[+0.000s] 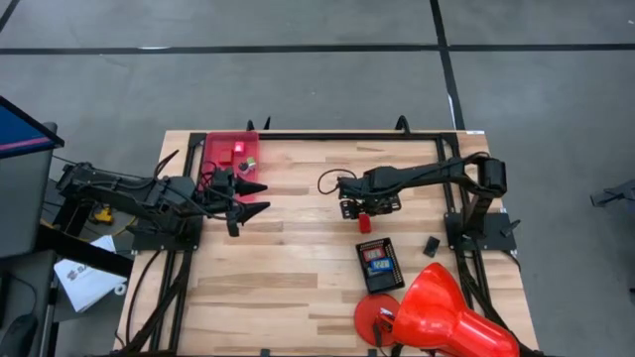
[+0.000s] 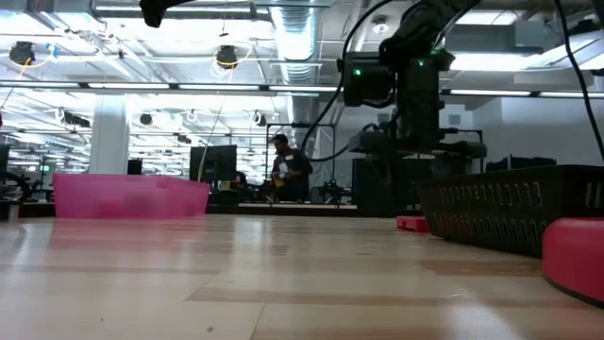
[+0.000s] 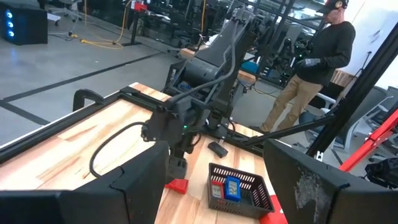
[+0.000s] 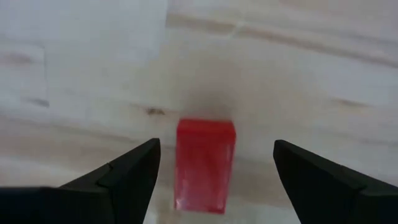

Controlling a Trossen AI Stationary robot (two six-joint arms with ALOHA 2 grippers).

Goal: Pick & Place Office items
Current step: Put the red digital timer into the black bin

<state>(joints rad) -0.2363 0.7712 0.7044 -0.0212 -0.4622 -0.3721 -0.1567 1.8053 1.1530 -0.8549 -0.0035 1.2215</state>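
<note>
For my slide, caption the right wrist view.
Right gripper open above a red block lying on the wooden table.

Red block: 1 rectangular piece, glossy, lying flat on the wooden surface, touched by nothing, midway between the 2 spread fingers of the right end effector.
Small black piece: lying alone on the surface.
Blue and red pieces: lying in the black basket.
Red and green-white pieces: in the pink bin.

dark arms, blk cables, pointed fingers
</note>
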